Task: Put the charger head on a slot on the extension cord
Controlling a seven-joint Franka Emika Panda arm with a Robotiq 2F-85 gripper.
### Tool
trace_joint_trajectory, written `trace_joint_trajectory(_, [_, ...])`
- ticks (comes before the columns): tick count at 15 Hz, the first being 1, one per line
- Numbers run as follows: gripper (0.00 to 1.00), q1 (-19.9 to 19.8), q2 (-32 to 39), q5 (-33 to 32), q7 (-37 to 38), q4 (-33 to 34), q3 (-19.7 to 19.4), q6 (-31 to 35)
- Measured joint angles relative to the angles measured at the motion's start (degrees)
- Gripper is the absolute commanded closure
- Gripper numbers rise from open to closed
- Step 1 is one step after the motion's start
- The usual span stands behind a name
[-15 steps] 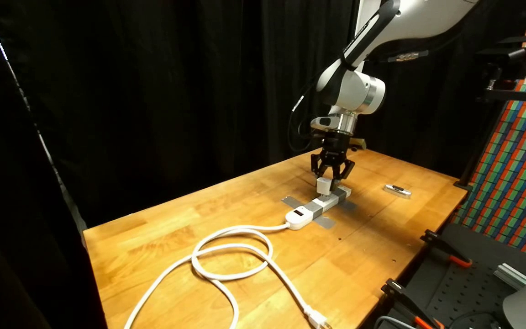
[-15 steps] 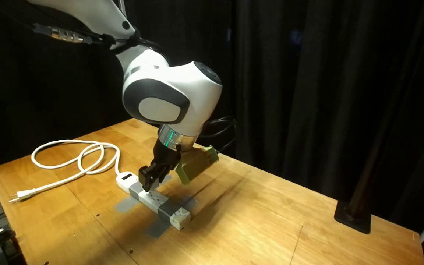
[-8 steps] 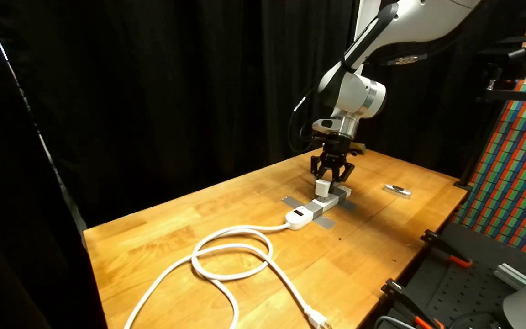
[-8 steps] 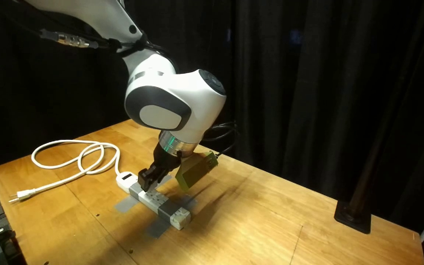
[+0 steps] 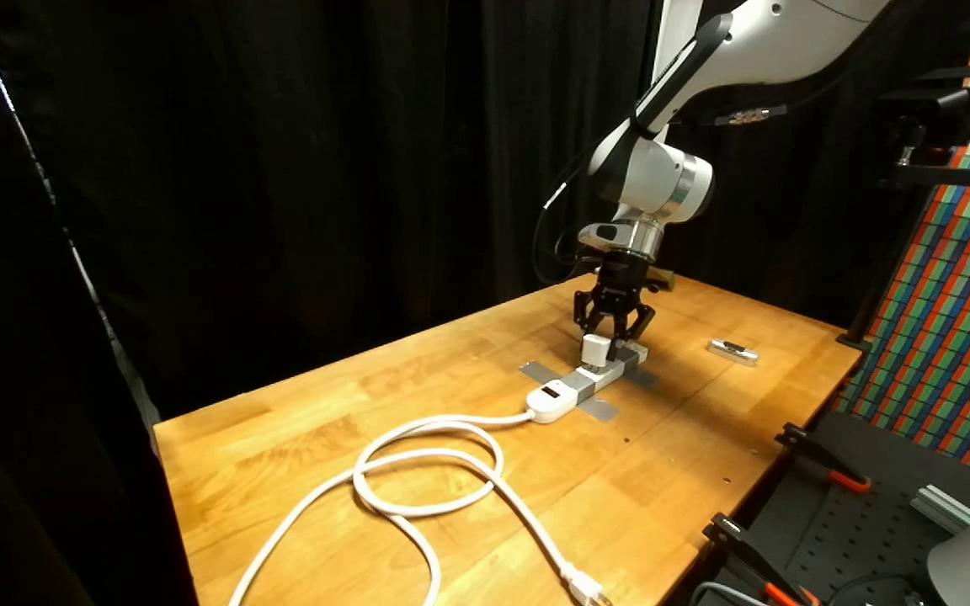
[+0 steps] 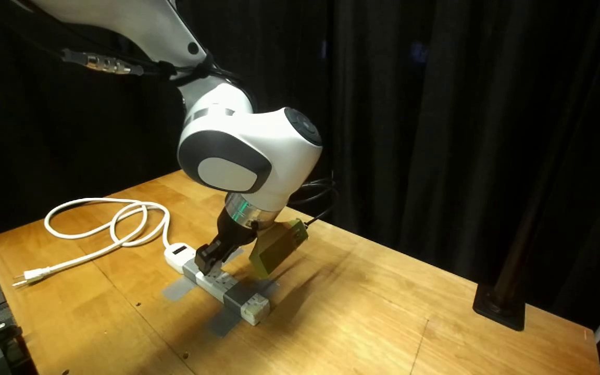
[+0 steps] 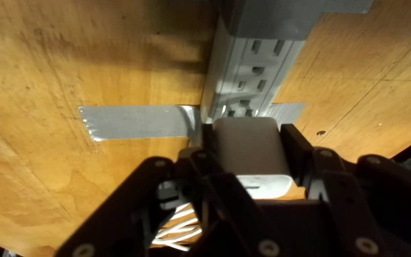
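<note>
The charger head (image 5: 595,349), a small white block, is held between my gripper's fingers (image 5: 603,337) with its prongs down. It stands over the cable end of the extension cord's white strip (image 5: 553,401). I cannot tell whether the prongs touch the slots. In the wrist view the fingertips (image 7: 247,134) are shut on both sides of the charger head (image 7: 252,150), which covers part of the strip (image 7: 268,61); several sockets show beyond it. In an exterior view the gripper (image 6: 207,263) mostly hides the charger head, above the strip (image 6: 215,285).
Grey tape (image 7: 139,122) fixes the strip to the wooden table. The white cable (image 5: 426,509) loops over the table, its plug (image 5: 583,587) near the front edge. A small flat object (image 5: 733,352) lies to one side. Clamps (image 5: 822,459) grip the edge. A black post base (image 6: 499,308) stands on the table.
The arm and gripper have come down a little with the charger head, bringing it closer to the strip. The strip and cable have not moved.
</note>
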Motion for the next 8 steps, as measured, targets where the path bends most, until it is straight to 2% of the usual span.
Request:
trace_joint_trajectory(7, [0.77,-0.49,0.32,1.64,-2.58,-0.14,-0.02,0.05])
trace_joint_trajectory(8, [0.65,-0.49,0.31,1.64,-2.67,-0.16,-0.02,0.07])
